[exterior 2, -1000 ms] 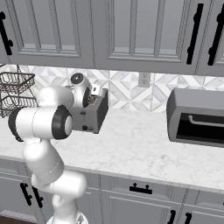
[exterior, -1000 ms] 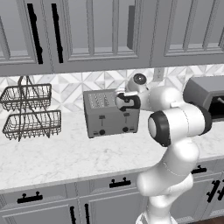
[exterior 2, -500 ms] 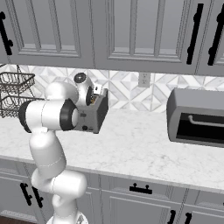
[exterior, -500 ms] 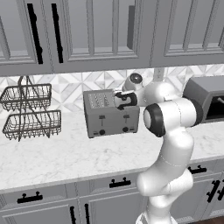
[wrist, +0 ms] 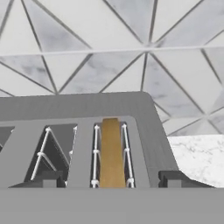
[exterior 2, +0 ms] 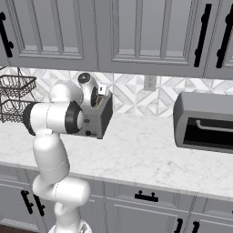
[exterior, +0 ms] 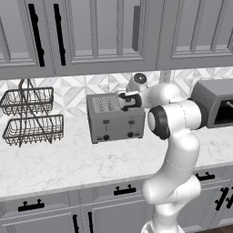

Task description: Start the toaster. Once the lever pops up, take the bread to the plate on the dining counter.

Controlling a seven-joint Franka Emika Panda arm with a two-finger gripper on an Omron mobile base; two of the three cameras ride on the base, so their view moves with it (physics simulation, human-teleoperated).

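While the gripper straddles it with parted, empty jaws, the bread stands golden-brown on edge in the toaster, lengthwise along its slot.

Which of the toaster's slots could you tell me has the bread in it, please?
In the hand view, the slot nearest the toaster's right-hand end holds the bread, a tan slice standing on edge between the wire guides; the slots beside it show bare wire.

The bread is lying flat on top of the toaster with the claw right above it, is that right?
Not quite. The bread stands on edge down inside a slot of the toaster, as the hand view shows. The claw is right above it.
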